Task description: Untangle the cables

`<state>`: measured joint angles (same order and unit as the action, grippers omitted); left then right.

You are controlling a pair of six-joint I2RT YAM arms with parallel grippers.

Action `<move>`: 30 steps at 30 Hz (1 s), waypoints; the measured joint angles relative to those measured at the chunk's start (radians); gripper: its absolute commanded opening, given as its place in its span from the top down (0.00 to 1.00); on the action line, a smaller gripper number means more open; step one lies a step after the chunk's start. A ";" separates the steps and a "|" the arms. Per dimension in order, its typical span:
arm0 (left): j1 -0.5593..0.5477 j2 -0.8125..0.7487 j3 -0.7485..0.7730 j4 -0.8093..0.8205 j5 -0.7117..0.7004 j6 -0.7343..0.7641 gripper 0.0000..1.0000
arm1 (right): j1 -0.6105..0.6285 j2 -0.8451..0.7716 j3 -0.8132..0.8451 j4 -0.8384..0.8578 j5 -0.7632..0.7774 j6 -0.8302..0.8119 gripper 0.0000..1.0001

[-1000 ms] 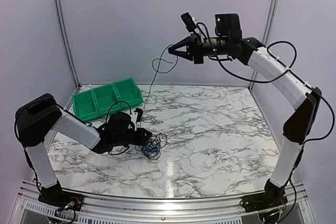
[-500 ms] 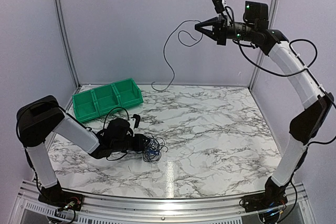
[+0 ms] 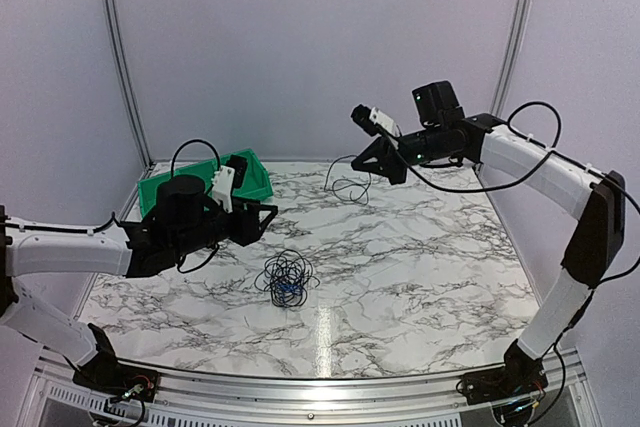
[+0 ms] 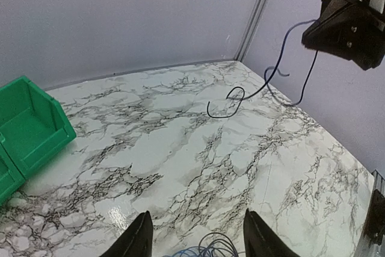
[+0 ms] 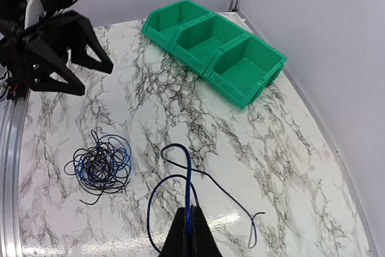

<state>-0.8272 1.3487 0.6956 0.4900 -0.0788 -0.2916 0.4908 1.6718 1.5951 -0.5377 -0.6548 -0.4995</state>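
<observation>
One cable (image 5: 188, 170) hangs free, pinched tight in my right gripper (image 5: 191, 224), tail in the air above the table (image 3: 420, 267); left gripper (image 3: 266, 215) hovers empty, jaws apart, near the knotted tangle (image 3: 285, 280), so most work remains.
</observation>
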 measured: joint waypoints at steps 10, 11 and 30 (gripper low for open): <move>-0.001 0.045 0.128 -0.107 0.213 0.164 0.47 | 0.121 0.033 0.010 -0.050 0.046 -0.081 1.00; -0.001 0.061 0.139 -0.107 0.229 0.170 0.48 | 0.125 0.048 0.027 -0.053 0.047 -0.082 1.00; -0.003 0.148 0.194 -0.100 0.224 0.226 1.00 | 0.183 0.066 0.052 -0.066 0.090 -0.090 0.98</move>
<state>-0.8307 1.4963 0.8894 0.3904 0.1448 -0.0654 0.6743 1.7374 1.6474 -0.6037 -0.5652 -0.5900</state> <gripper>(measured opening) 0.023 0.021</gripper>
